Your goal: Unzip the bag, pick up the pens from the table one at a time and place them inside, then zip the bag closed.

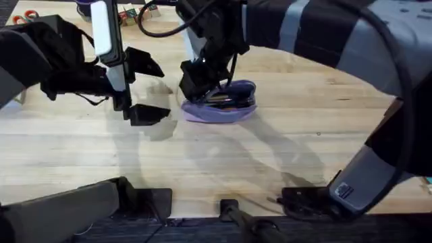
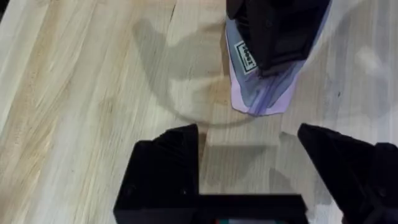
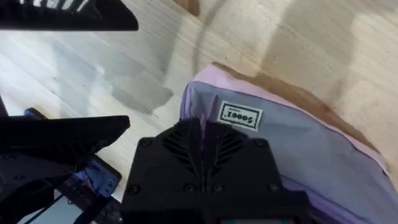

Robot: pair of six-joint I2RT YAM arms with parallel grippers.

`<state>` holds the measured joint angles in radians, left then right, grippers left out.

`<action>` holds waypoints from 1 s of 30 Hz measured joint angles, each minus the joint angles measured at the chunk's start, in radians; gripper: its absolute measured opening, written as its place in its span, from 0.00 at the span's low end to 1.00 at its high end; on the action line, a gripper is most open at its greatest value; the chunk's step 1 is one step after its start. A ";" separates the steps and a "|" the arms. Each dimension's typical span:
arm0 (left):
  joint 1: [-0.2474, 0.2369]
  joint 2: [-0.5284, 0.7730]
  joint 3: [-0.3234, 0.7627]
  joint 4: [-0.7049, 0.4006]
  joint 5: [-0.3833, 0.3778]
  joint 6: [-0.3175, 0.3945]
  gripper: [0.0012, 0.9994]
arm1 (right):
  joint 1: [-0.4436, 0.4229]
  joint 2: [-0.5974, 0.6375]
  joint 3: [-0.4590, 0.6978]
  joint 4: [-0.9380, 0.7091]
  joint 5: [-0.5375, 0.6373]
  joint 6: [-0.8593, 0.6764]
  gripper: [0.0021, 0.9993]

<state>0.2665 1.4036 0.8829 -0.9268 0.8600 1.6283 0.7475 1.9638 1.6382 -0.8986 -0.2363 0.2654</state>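
The lilac bag (image 1: 233, 109) lies on the table (image 1: 270, 162) near the middle, and its top slit gapes to show something dark inside. The pens can be seen in the slit. My right gripper (image 1: 197, 82) reaches across and stands on the bag's left end. In the right wrist view its fingers (image 3: 202, 146) are pressed together over the fabric beside a small white label (image 3: 239, 116); what they pinch is hidden. My left gripper (image 1: 147, 89) hovers just left of the bag, open and holding nothing. In the left wrist view the bag's end (image 2: 264, 99) lies ahead of its spread fingers (image 2: 168, 165).
Orange-handled scissors (image 1: 23, 17) lie at the far left corner, and small coloured items (image 1: 135, 13) sit along the back edge. The right arm's dark links span the upper right. Bare wood lies in front of the bag.
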 joint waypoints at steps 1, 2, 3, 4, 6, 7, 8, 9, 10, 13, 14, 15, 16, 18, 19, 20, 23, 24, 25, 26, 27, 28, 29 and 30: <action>0.000 0.000 0.000 0.000 0.000 0.000 0.99 | 0.000 0.000 0.000 0.000 0.000 0.000 0.03; 0.000 0.000 0.000 0.000 0.000 0.000 0.99 | -0.002 0.000 0.000 0.000 0.000 0.000 0.03; 0.000 0.000 0.000 0.000 0.000 0.000 0.99 | -0.004 0.000 0.001 -0.001 0.000 0.000 0.03; 0.000 0.000 0.000 0.000 0.000 0.000 0.99 | -0.006 0.000 0.003 -0.003 0.000 0.000 0.03; 0.000 0.000 0.000 0.000 0.000 0.000 0.99 | -0.017 0.000 0.011 -0.009 0.001 0.000 0.03; 0.000 0.000 0.000 0.000 0.000 0.000 0.99 | -0.023 0.000 0.017 -0.011 0.001 0.000 0.03; 0.000 0.000 0.000 0.000 0.000 0.000 0.99 | -0.029 0.000 0.023 -0.012 0.000 0.000 0.03; 0.000 0.000 0.000 0.000 0.000 0.000 0.99 | -0.036 0.000 0.032 -0.013 0.000 0.000 0.03; 0.000 0.000 0.000 0.000 0.000 0.000 0.99 | -0.041 0.000 0.040 -0.015 0.000 0.000 0.03; 0.000 0.000 0.000 0.000 0.004 0.000 0.99 | -0.052 -0.003 0.064 -0.016 0.000 -0.001 0.03; 0.000 0.000 0.000 0.000 0.007 0.000 0.99 | -0.055 -0.005 0.069 -0.017 0.000 -0.001 0.03; 0.000 0.000 0.000 0.000 0.009 0.000 0.99 | -0.057 -0.008 0.071 -0.017 0.000 -0.001 0.03; 0.000 0.000 0.000 0.000 0.009 0.000 0.99 | -0.059 -0.011 0.073 -0.019 0.000 -0.002 0.03; 0.000 0.000 0.000 0.000 0.010 0.000 0.99 | -0.061 -0.016 0.074 -0.023 0.000 -0.003 0.03; 0.000 0.000 0.000 0.000 0.011 0.000 0.99 | -0.062 -0.016 0.074 -0.023 0.000 -0.004 0.03; 0.000 0.000 0.000 0.000 0.011 0.000 0.99 | -0.062 -0.018 0.074 -0.023 0.000 -0.004 0.03; 0.000 0.000 0.000 -0.001 0.011 0.000 0.99 | -0.062 -0.018 0.075 -0.023 0.000 -0.004 0.03; 0.000 0.000 0.000 -0.001 0.011 0.000 0.99 | -0.062 -0.018 0.075 -0.023 0.000 -0.004 0.03; 0.000 0.000 0.000 -0.001 0.011 0.000 0.99 | -0.062 -0.018 0.075 -0.023 0.000 -0.004 0.03; 0.000 0.000 0.000 -0.001 0.012 -0.001 0.99 | -0.062 -0.018 0.075 -0.023 0.000 -0.004 0.03; 0.000 0.000 0.000 -0.001 0.012 -0.004 0.99 | -0.062 -0.018 0.075 -0.023 0.000 -0.004 0.03; 0.000 0.000 0.000 -0.001 0.013 -0.006 0.99 | -0.062 -0.018 0.075 -0.023 0.000 -0.004 0.03; 0.000 0.000 0.000 -0.001 0.017 -0.009 0.99 | -0.062 -0.018 0.075 -0.023 0.000 -0.004 0.03; 0.000 0.000 0.000 -0.001 0.025 -0.011 0.99 | -0.062 -0.018 0.075 -0.023 0.000 -0.004 0.03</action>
<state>0.2665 1.4036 0.8829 -0.9276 0.8852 1.6171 0.6857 1.9457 1.7130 -0.9218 -0.2367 0.2616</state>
